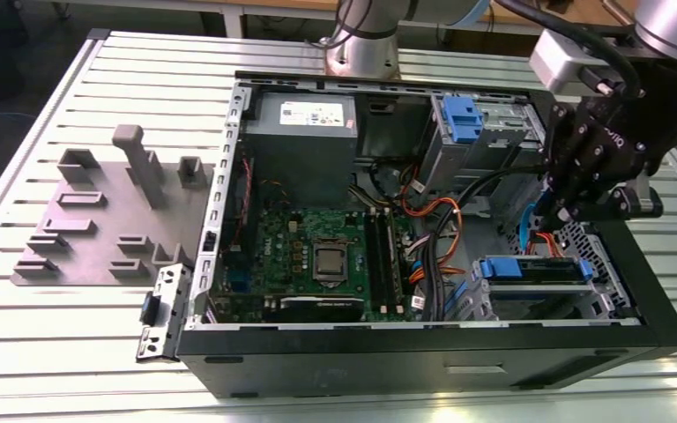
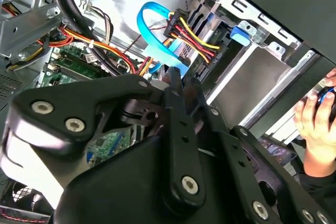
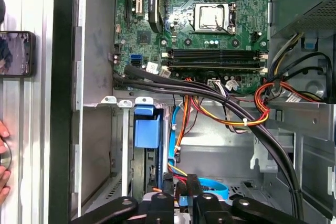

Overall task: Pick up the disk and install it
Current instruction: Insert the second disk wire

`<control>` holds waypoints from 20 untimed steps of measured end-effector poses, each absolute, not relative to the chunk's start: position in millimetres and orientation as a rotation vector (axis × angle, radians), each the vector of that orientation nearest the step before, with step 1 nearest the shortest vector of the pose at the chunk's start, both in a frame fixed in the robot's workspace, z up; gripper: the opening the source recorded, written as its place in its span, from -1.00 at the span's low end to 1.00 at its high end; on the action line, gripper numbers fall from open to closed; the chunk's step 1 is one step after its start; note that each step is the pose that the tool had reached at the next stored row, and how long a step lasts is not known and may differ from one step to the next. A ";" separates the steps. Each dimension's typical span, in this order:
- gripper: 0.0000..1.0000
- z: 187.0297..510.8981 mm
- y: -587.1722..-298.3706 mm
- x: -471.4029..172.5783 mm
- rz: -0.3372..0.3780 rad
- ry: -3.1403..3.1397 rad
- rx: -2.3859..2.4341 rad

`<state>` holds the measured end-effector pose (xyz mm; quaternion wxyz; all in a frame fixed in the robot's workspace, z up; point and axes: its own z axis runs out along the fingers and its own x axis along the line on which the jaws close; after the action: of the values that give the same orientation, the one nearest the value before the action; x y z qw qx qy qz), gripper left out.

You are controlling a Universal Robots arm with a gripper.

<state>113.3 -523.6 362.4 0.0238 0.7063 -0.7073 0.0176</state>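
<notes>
Over the drive cage inside the open case (image 1: 433, 357), the gripper (image 1: 554, 218) hangs with a blue cable pinched in it.

Its fingers (image 3: 167, 188) stand a narrow gap apart in both wrist views, and the cable runs up into that gap. Just off the fingertips sits the disk (image 1: 532, 269), lying in the cage with its blue carrier (image 3: 147, 129) facing out, apart from the gripper and not touched by it. Close under the gripper the blue cable (image 2: 149, 22) loops beside a bundle of red, yellow and black wires (image 2: 191, 30). Farther from the gripper, across the case, lies the green board (image 1: 315, 256). Outside the case wall nearest the gripper, a person's hand (image 2: 314, 124) rests on something dark.
</notes>
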 end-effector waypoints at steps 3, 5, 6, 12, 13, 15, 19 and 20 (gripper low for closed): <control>-0.50 361.5 -523.6 113.4 0.052 -2.188 2.185; -0.50 360.8 -523.6 113.5 0.050 -2.187 2.184; -0.50 360.5 -523.6 113.6 0.049 -2.187 2.184; -0.50 357.1 -523.5 114.4 0.042 -2.183 2.181; -0.50 356.2 -523.5 114.7 0.041 -2.182 2.180; -0.50 354.4 -523.5 115.0 0.038 -2.181 2.179; -0.50 351.6 -523.5 115.9 0.034 -2.179 2.177; -0.50 351.5 -523.5 116.3 0.033 -2.179 2.177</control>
<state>116.3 -523.5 351.5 0.0307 0.7064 -0.7070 0.0108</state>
